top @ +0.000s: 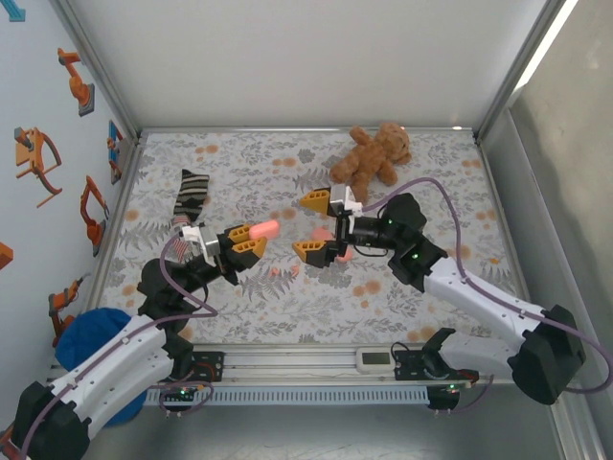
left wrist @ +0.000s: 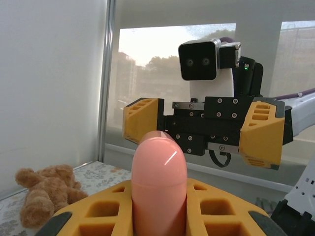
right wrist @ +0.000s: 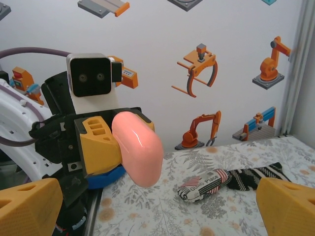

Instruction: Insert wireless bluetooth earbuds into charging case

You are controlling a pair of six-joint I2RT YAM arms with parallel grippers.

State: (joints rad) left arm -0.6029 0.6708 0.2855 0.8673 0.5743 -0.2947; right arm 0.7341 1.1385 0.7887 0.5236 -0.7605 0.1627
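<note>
Now: left jaws clamped on closed pink case (left wrist: 159,184), contents hidden; right jaws wide apart.

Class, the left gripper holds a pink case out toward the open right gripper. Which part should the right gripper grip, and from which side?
Probably the free rounded end of the pink case, which sticks out past the left gripper. The right gripper faces it with jaws wide, so come straight on and close across its smooth sides; the other end is clamped.
</note>
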